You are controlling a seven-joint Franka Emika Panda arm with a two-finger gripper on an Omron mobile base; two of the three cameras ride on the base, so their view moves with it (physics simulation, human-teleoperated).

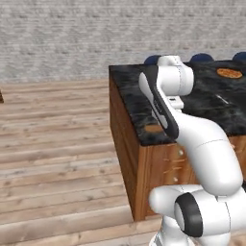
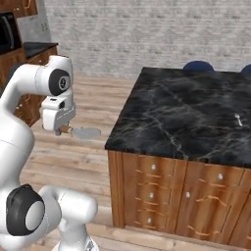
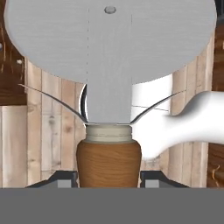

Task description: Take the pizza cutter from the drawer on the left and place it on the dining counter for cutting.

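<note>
**Cutter held, partly hidden**

The gripper (image 3: 109,177) clamps the pizza cutter (image 3: 109,52) by its brown handle; the fingers (image 3: 65,178) are barely visible. At centre left of the right base view, the wheel pokes out beside the dining counter (image 2: 186,117), its handle partly hidden by the hand.

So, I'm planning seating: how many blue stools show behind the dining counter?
3. In the left base view, one by the far left corner of the dining counter, one mid-edge, one at the frame's right edge. More may be hidden.
</note>
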